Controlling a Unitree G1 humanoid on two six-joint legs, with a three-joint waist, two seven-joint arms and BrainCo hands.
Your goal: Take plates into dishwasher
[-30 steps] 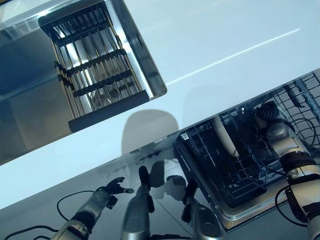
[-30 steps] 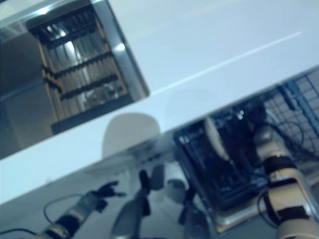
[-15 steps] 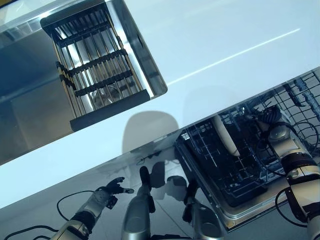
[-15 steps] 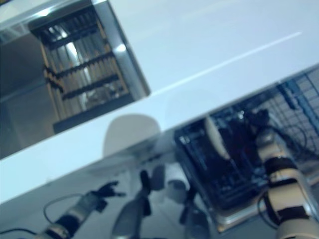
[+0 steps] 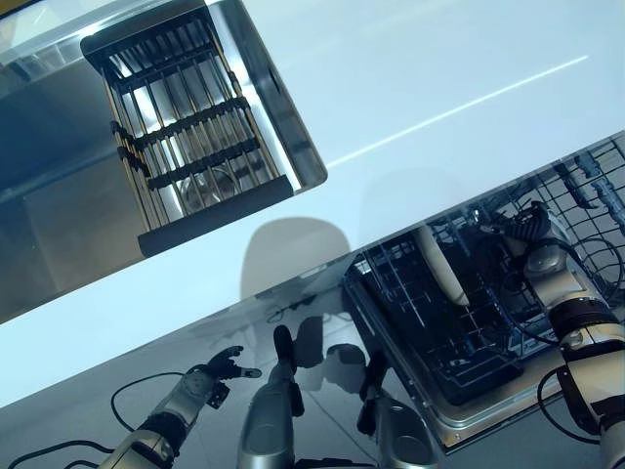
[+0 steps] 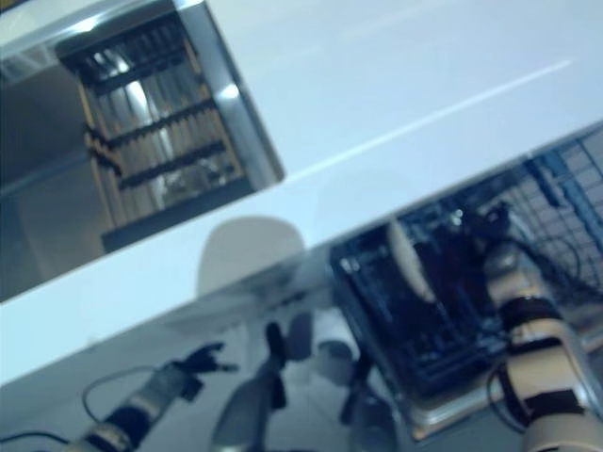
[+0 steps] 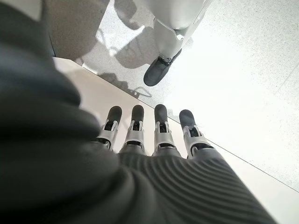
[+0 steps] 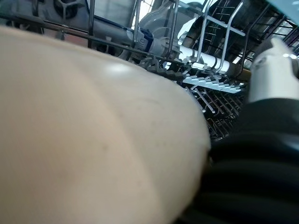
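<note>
Left hand (image 5: 217, 371) hangs low over the floor, fingers (image 7: 160, 126) straight and holding nothing. Beyond it, the right hand (image 5: 528, 227) reaches into the dishwasher's lower rack (image 5: 459, 332); its finger state cannot be told. A cream plate (image 5: 441, 270) stands on edge in that rack. Farthest off, a drying rack (image 5: 186, 127) sits in the sink.

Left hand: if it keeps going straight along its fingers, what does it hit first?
Probably nothing solid nearby: the left hand points its straight fingers past a pale edge toward the floor. Floor would likely come first; depth is unclear.
</note>
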